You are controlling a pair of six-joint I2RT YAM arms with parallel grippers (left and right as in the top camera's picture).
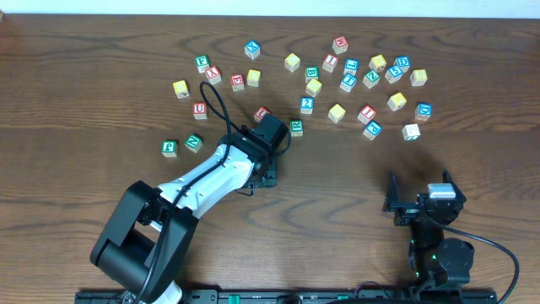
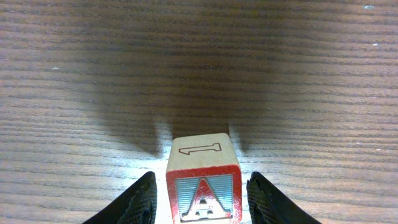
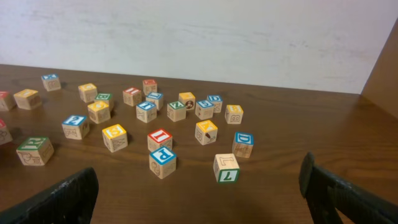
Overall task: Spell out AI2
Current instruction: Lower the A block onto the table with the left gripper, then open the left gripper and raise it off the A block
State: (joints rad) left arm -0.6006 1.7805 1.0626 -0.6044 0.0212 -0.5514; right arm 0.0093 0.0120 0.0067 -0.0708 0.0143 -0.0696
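Dark brown wood makes the tabletop (image 1: 84, 76), the biggest thing here; small letter cubes (image 1: 376, 62) lie spread over its far half. Next comes the left arm (image 1: 202, 181), reaching to the middle; the right claw (image 1: 420, 187) sits near the front with its fingers wide apart and nothing between them. The left claw (image 2: 202, 183) has its fingers apart too, one on each side of the A cube (image 2: 203, 199), with a thin gap on both sides; the cube sits on the wood. The I cube (image 1: 367, 112) and the 2 cube (image 1: 307, 104) lie in the pile, well apart from it. A finger could catch the A cube if the claw lifts crooked, and push or turn it, I think; the arm could also bump the green cube (image 1: 296, 127) just beside it.
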